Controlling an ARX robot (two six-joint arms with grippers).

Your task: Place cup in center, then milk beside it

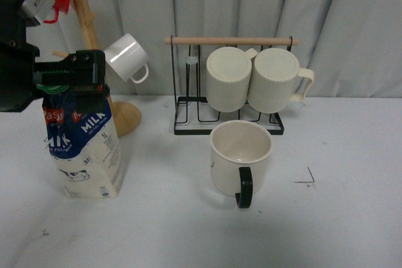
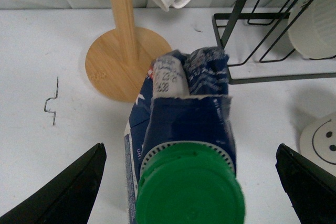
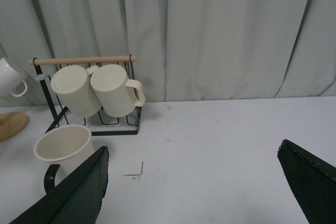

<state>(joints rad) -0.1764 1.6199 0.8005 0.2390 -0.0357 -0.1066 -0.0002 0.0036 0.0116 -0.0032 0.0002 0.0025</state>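
One milk [image 1: 85, 149], one cup [image 1: 240, 155] — two ribbed mugs [image 1: 229, 78], one white mug [image 1: 125, 58].

milk [image 1: 85, 149] left of cup [image 1: 240, 157]; rack [image 1: 229, 86] behind cup

Our front camera faces the curtain [image 1: 220, 4] across the table [image 1: 352, 218]. Our left wrist camera stares down, close above the milk [image 2: 189, 129] between its jaws. Our right wrist camera looks level past its jaws, sharing the cup [image 3: 63, 148] and rack [image 3: 84, 60] with the front view.
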